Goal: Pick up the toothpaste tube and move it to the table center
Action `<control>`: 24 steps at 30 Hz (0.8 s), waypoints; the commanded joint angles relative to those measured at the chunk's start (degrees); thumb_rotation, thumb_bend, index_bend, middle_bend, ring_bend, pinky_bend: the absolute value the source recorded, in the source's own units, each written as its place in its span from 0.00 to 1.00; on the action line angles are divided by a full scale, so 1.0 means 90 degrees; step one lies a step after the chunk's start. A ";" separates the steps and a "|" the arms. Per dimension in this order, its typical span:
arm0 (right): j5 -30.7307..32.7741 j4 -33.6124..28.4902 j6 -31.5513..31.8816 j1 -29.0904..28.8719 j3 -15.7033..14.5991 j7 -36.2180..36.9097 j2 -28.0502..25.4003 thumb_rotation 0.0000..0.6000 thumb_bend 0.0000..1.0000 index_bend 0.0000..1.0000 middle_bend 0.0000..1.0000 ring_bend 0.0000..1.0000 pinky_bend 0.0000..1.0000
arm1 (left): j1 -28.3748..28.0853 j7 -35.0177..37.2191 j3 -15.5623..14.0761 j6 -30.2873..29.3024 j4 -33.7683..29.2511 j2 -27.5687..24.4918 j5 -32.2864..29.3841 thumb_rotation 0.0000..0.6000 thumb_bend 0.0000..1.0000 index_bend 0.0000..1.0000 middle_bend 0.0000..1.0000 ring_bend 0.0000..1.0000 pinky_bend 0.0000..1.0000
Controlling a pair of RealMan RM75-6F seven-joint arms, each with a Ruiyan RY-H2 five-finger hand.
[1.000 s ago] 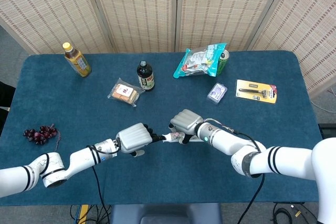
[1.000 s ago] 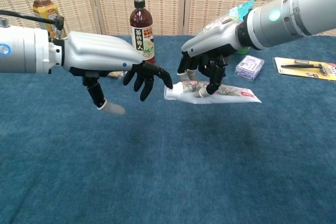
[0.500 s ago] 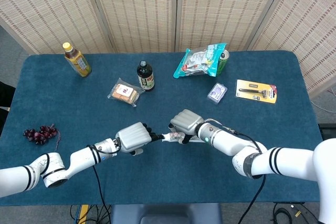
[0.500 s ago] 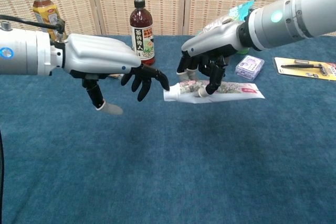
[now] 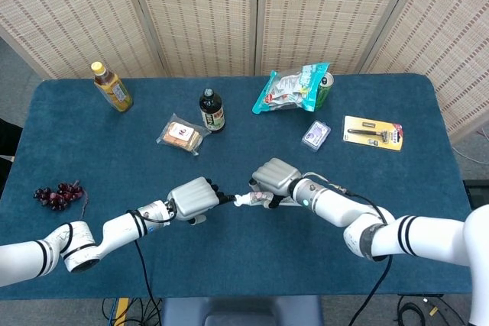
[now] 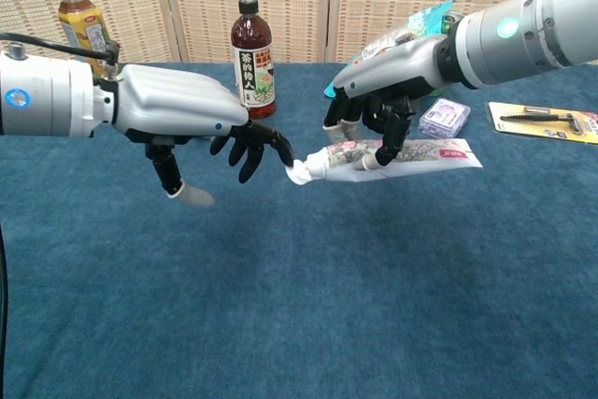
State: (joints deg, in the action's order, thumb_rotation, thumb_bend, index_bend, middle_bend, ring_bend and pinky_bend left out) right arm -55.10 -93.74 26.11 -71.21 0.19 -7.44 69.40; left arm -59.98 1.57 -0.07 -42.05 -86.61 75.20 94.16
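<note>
The toothpaste tube (image 6: 411,153) is white with a flowery print and a white cap (image 6: 299,172). It hangs level above the blue table (image 6: 299,306), near the middle. My right hand (image 6: 385,114) grips it from above, fingers curled round its cap half. In the head view the tube (image 5: 246,200) pokes out left of the right hand (image 5: 275,177). My left hand (image 6: 187,117) hovers just left of the cap with fingers spread, one fingertip (image 6: 285,154) touching or nearly touching it. The left hand (image 5: 192,198) holds nothing.
Behind stand a dark drink bottle (image 6: 253,58), a yellow-capped bottle (image 6: 77,16), a snack bag (image 5: 293,88) and a can. A small purple pack (image 6: 443,119), a carded razor (image 5: 373,133), a wrapped sandwich (image 5: 182,135) and grapes (image 5: 57,195) lie around.
My right hand has shifted the tube very slightly right, tail end rising. My left hand has drawn slightly back, its fingertip staying by the cap.
</note>
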 commanded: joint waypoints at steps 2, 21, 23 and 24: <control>-0.0060 -0.0002 0.0003 0.0039 0.0027 0.0033 -0.0007 1.00 1.00 1.00 0.86 0.75 0.62 | -0.0006 -0.0015 -0.0009 0.0013 -0.0010 -0.0001 -0.0020 1.00 0.27 0.16 0.41 0.37 0.41; -0.0404 -0.0069 0.0144 0.0265 0.0281 0.0267 -0.0004 1.00 1.00 1.00 0.87 0.76 0.62 | 0.0001 0.0085 -0.0043 -0.0067 -0.0001 0.0024 -0.0040 1.00 0.27 0.16 0.41 0.36 0.41; -0.0445 -0.0064 0.0182 0.0301 0.0320 0.0307 0.0000 1.00 1.00 1.00 0.87 0.76 0.62 | 0.0000 0.0076 -0.0047 -0.0075 -0.0016 0.0021 -0.0031 1.00 0.27 0.16 0.41 0.36 0.41; -0.0467 -0.0060 0.0184 0.0317 0.0332 0.0323 -0.0005 1.00 1.00 1.00 0.87 0.76 0.62 | 0.0001 0.0061 -0.0050 -0.0081 -0.0020 0.0017 -0.0028 1.00 0.27 0.16 0.40 0.36 0.41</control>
State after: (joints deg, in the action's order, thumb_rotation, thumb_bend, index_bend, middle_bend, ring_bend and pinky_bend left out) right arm -59.20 -94.31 27.73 -68.46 3.10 -4.62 69.37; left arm -59.97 2.17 -0.50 -42.76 -86.77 75.37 93.89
